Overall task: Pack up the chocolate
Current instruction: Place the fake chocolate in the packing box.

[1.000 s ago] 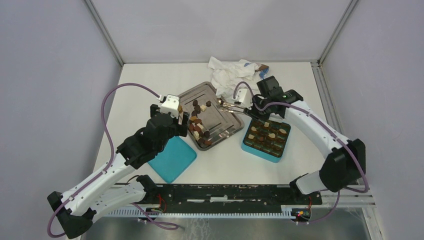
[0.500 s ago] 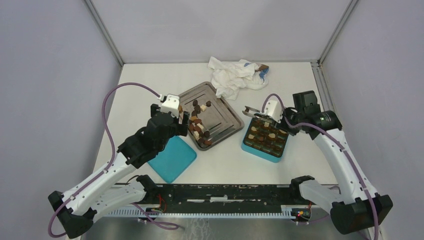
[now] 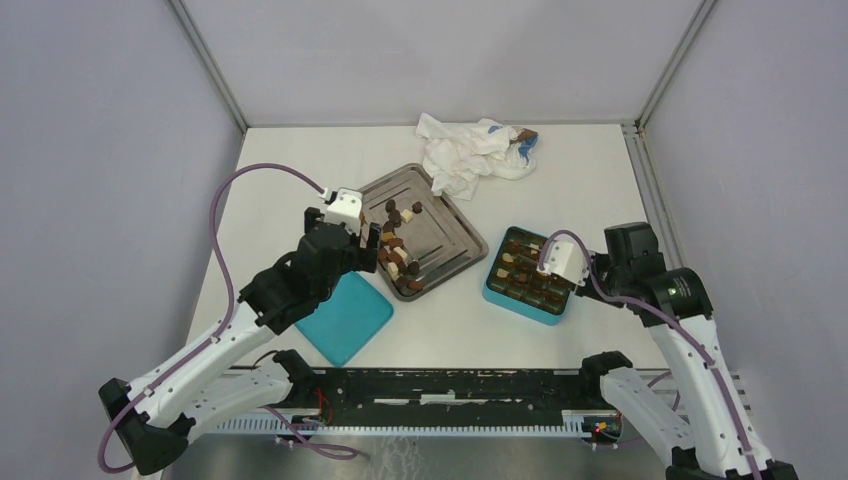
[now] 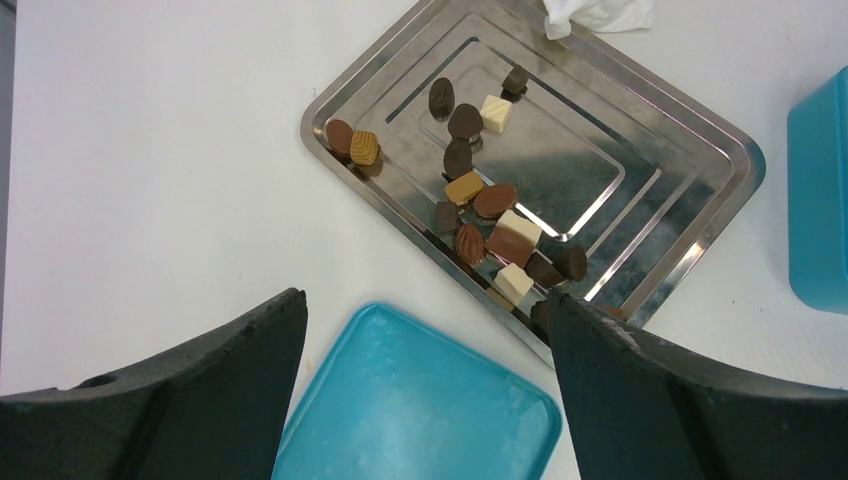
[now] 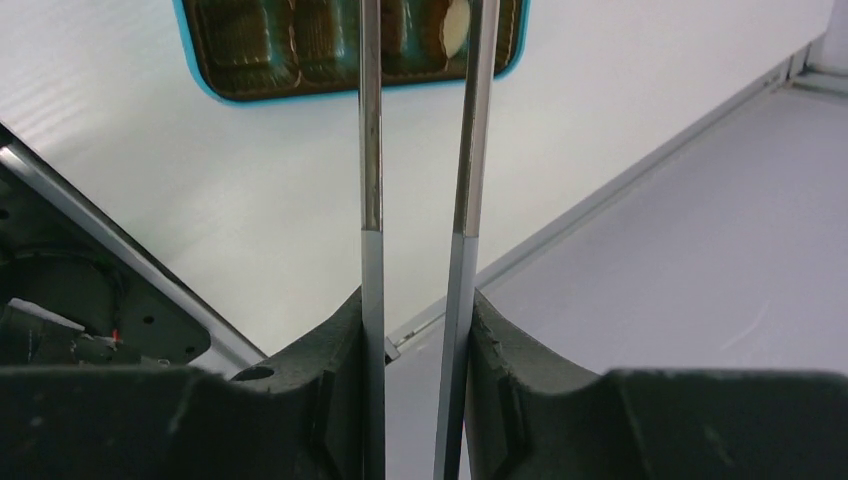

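Top external: loose chocolate [image 3: 395, 250] sits along the left side of tray [image 3: 450, 235], mid frame. More pieces are already in the cells of box [image 3: 500, 290], right of centre. Lid [image 3: 345, 318] lies lower left, cloth [image 3: 465, 155] at upper centre. Left claw [image 3: 372, 245] hangs over the tray's left edge. Right claw [image 3: 548, 268] is over the box's right side, and its camera block covers several cells, so the free cells can't be counted. There's a brown bit on the cloth's right end, too small to identify.

Left wrist: left claw spread wide, nothing in it, above the lid's far edge and the tray's near rim. The pieces look small, light and rigid, with smooth, probably slippery tops. Likely easy to chip or mark, so grip the sides gently, one piece at a time. Several touch or overlap at lower centre, so the isolated ones at upper left look easier. One piece is half hidden behind the right finger.

Right wrist: right claw pressed onto tweezers [image 5: 371, 150], whose arms stand slightly apart. Their tips are cut off at the top edge over the box, so can't tell if they hold a piece. Bare tabletop [image 5: 200, 160] shows below.
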`<state>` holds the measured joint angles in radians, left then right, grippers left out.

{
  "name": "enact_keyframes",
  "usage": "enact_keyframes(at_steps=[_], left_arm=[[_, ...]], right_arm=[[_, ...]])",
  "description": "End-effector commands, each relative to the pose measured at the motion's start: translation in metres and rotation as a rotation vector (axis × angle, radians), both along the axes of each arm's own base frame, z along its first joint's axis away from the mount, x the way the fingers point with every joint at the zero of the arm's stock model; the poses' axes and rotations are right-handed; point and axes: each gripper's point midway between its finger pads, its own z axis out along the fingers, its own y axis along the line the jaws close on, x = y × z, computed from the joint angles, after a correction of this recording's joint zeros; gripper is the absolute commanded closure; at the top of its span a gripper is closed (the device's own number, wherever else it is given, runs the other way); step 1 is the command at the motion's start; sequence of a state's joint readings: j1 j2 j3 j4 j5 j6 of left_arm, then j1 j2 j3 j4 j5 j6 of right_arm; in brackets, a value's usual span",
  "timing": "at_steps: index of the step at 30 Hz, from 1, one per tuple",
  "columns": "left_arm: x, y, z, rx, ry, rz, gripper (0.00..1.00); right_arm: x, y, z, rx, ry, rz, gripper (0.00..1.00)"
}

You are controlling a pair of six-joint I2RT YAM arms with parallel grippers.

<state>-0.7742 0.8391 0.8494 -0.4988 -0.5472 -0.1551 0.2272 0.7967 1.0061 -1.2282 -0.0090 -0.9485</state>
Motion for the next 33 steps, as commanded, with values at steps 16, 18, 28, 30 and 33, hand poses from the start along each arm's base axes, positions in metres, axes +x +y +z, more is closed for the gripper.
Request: enact_keyframes(at_steps=[16, 18, 28, 30, 33], left_arm=[[0.005, -0.005, 0.002, 0.018, -0.018, -0.029, 0.06], [0.005, -0.005, 0.002, 0.019, -0.016, -0.028, 0.06], [0.005, -0.005, 0.001, 0.021, -0.015, -0.026, 0.06], [0.005, -0.005, 0.001, 0.022, -0.014, -0.028, 0.06], [0.006, -0.005, 0.001, 0.022, -0.013, -0.027, 0.06]], right_arm=[[-0.040, -0.067, -0.006, -0.241, -0.141, -0.220, 0.87], [-0.041, -0.066, -0.013, -0.236, -0.127, -0.212, 0.86], [-0.045, -0.062, -0.033, -0.230, -0.071, -0.190, 0.86], [-0.046, -0.062, -0.035, -0.227, -0.066, -0.189, 0.86], [-0.046, -0.061, -0.038, -0.222, -0.058, -0.183, 0.86]])
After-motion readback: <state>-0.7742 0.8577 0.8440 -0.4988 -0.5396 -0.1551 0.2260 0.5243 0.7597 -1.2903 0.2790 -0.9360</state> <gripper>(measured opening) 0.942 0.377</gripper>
